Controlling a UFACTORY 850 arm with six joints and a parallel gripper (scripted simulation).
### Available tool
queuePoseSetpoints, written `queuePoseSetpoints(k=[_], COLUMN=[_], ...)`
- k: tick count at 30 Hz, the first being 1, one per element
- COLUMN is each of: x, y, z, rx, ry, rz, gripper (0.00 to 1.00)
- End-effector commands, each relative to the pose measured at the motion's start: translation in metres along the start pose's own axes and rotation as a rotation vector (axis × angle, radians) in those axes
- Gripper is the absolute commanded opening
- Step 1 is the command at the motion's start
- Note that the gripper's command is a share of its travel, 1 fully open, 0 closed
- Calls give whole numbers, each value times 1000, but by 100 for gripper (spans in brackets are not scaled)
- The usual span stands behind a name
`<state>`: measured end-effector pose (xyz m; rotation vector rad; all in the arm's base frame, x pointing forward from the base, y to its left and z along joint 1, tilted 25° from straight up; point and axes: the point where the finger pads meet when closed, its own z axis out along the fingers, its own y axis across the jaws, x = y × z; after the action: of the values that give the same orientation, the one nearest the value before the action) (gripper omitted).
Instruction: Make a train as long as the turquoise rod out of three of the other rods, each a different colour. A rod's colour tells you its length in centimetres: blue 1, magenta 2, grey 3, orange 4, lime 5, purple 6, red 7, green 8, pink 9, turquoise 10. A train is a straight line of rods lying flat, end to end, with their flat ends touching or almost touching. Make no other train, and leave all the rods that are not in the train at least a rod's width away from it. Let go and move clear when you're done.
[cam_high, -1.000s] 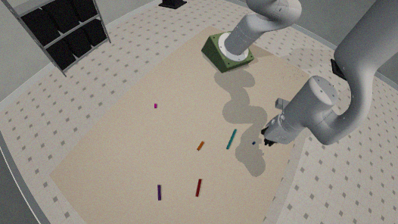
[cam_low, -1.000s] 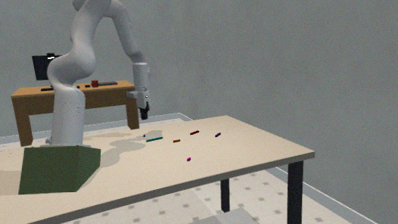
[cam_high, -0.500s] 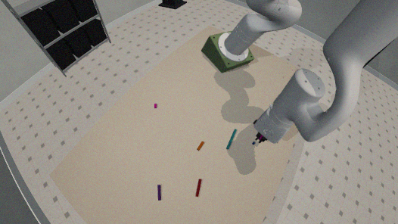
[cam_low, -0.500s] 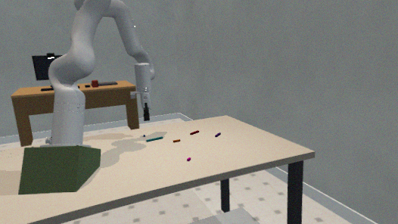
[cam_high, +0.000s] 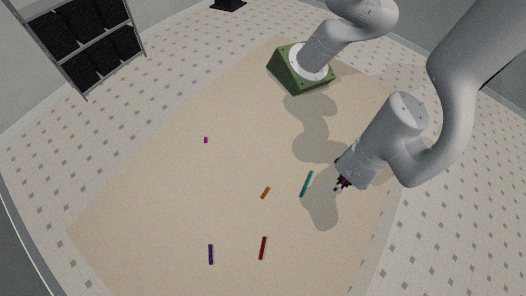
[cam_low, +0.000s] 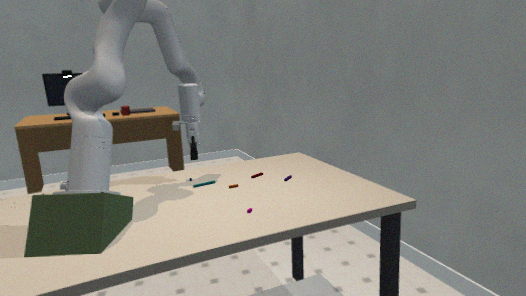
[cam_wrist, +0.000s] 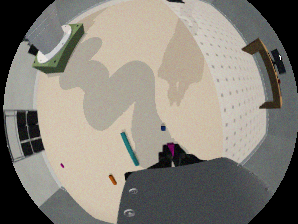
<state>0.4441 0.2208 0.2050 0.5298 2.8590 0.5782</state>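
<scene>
above the counter (cam_low: 320, 200), the arm's gripper (cam_high: 343, 184) hangs with its jaws nearly closed on a short magenta rod (cam_wrist: 172, 151), held off the surface. in the top view the turquoise rod (cam_high: 306, 183) lies just at the gripper's 9 o'clock, the orange rod (cam_high: 265, 192) further that way, a blue rod (cam_high: 334, 189) beside the jaws, and the red rod (cam_high: 262, 248) and purple rod (cam_high: 210, 254) toward 7 o'clock. a second magenta rod (cam_high: 205, 140) sits well apart at 10 o'clock.

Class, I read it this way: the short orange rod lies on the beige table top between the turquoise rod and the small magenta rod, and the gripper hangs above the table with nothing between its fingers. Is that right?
Not quite. The gripper is not empty: the wrist view shows a small magenta piece pinched between its fingers. The rest stands: the short orange rod lies on the beige table top between the turquoise rod and the small magenta rod.
</scene>
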Motion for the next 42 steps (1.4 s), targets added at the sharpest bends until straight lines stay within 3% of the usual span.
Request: queuePoseSetpoints(k=[1, 7, 22, 42], x=[-1, -1, -1, -1], y=[1, 1, 2, 2], z=[5, 15, 73, 85], rx=[1, 1, 1, 1], ry=[1, 1, 1, 1], rz=[0, 0, 0, 0], gripper=[4, 4, 4, 4])
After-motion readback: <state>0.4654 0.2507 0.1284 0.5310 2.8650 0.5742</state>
